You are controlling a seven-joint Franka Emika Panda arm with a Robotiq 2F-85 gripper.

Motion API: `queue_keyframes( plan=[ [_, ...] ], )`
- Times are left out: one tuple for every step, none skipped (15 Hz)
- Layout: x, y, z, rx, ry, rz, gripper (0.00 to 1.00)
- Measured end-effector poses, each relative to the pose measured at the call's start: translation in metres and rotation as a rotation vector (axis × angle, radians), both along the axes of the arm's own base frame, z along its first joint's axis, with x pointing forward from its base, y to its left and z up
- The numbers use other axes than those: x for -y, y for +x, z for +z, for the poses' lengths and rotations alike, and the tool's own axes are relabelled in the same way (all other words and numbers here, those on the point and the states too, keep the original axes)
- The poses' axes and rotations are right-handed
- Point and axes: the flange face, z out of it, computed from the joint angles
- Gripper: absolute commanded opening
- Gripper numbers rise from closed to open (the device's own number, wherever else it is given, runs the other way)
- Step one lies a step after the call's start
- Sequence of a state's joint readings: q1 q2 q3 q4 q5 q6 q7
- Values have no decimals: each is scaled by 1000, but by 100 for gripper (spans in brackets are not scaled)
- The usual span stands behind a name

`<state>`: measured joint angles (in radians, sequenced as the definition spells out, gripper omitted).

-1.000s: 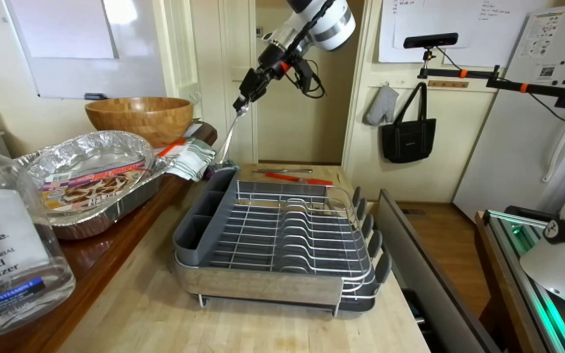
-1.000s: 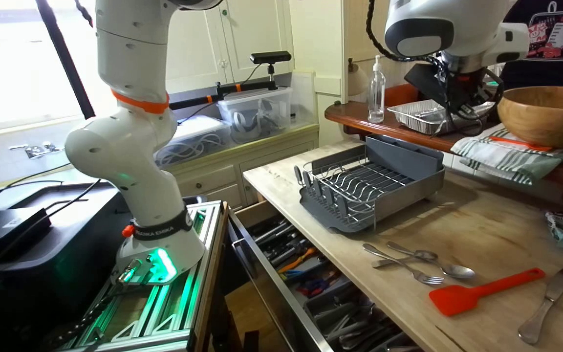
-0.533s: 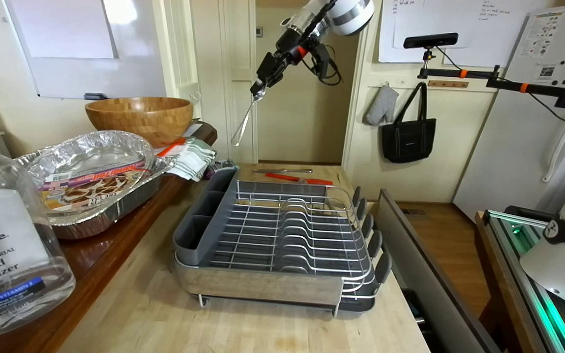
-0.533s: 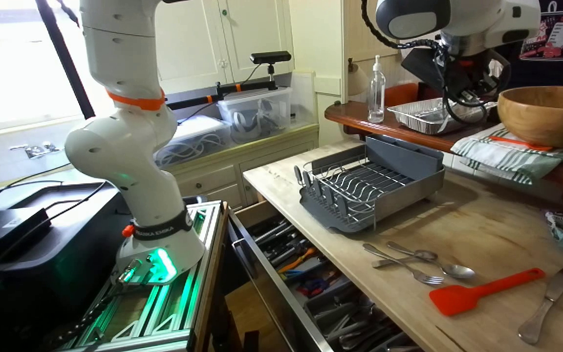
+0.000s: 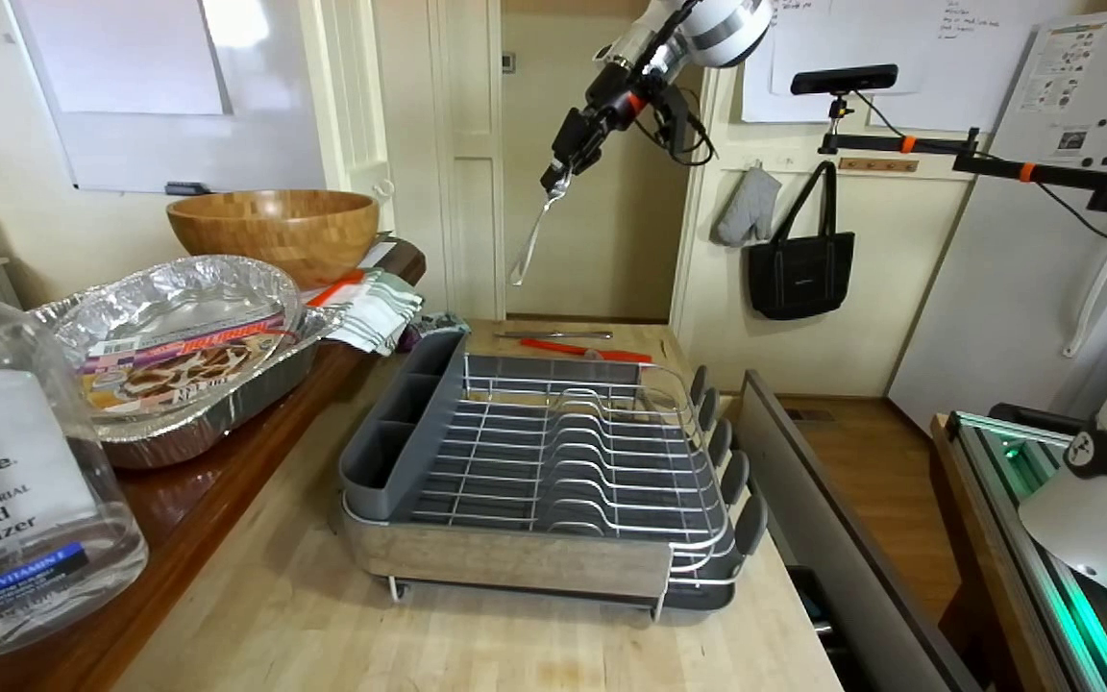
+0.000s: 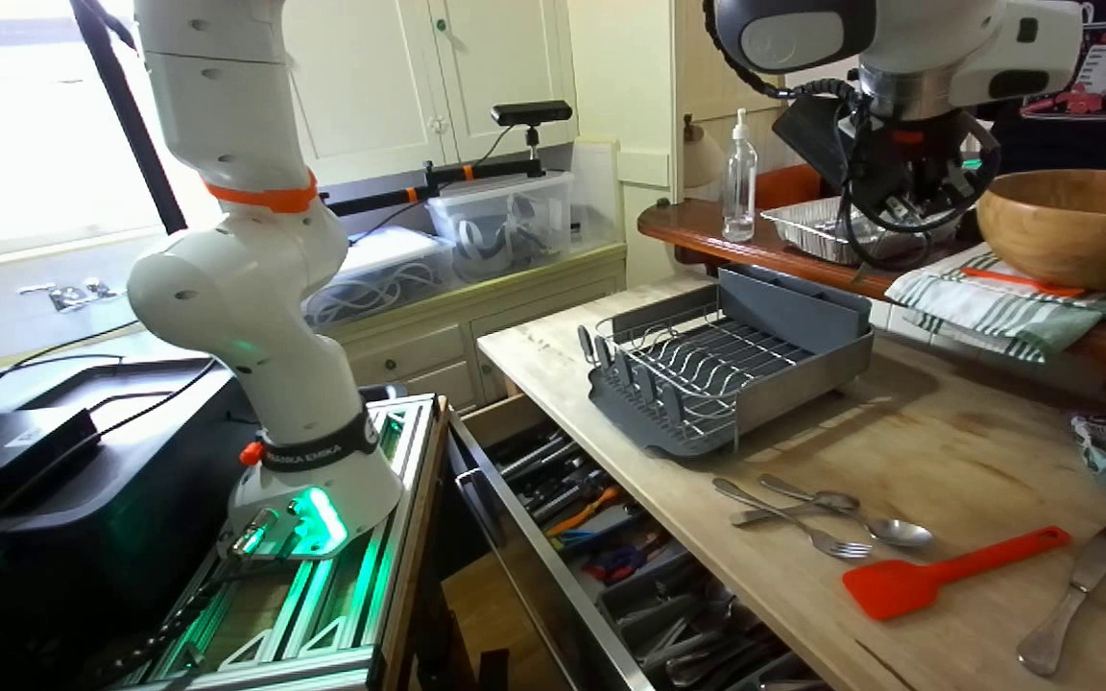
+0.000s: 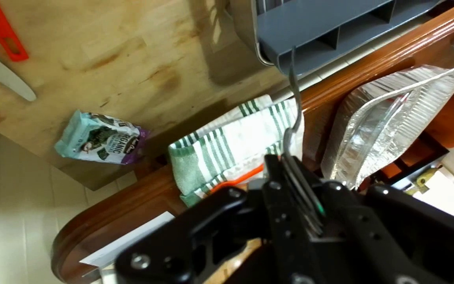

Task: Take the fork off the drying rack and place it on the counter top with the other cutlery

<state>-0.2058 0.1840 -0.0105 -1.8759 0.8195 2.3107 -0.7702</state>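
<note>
My gripper (image 5: 555, 178) is shut on the tine end of a silver fork (image 5: 528, 248) and holds it in the air. In the wrist view the fork (image 7: 296, 98) runs out between the fingertips (image 7: 286, 165), its handle pointing away. In an exterior view the gripper (image 6: 913, 206) is high in front of the foil tray, and the held fork is hard to make out. The drying rack (image 5: 515, 559) stands on the counter top (image 5: 400, 644). On the counter top lie another fork (image 6: 788, 518), spoons (image 6: 901, 533), and a knife (image 6: 1076, 600).
A red spatula (image 6: 956, 571) lies among the cutlery. A snack packet (image 7: 101, 138) lies near the counter's corner. A raised wooden ledge (image 7: 124, 209) holds a striped towel (image 7: 227, 142), a foil tray (image 7: 392, 118) and a wooden bowl (image 6: 1081, 226). An open drawer (image 6: 553, 537) runs along the counter.
My gripper has moved steadily right and slightly up in an exterior view, carrying the fork away from the towel and bowl side. The rack and counter cutlery have not moved.
</note>
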Motion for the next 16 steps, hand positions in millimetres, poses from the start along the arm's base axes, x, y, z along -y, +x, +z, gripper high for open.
queue_keyframes(
  plan=[
    [8,-5,-2,-12,-2,-15,2],
    [15,-9,-4,-25,-5,-28,2],
    [22,-13,-8,-41,-5,-38,2],
    [28,-17,-12,-59,-4,-46,2],
    [34,-21,-16,-78,-2,-55,2],
    [39,-24,-20,-96,-2,-65,2],
    [45,-27,-24,-112,-3,-78,2],
    [50,-30,-28,-128,-3,-90,2],
    [54,-32,-33,-142,-3,-102,2],
    [58,-34,-37,-156,-2,-113,2],
    [61,-35,-43,-171,-3,-121,2],
    [63,-35,-49,-186,-3,-128,2],
    [65,-36,-56,-205,-3,-135,2],
    [67,-36,-64,-224,-3,-141,2],
    [69,-37,-73,-244,-4,-147,2],
    [70,-38,-82,-265,-6,-151,2]
  ],
)
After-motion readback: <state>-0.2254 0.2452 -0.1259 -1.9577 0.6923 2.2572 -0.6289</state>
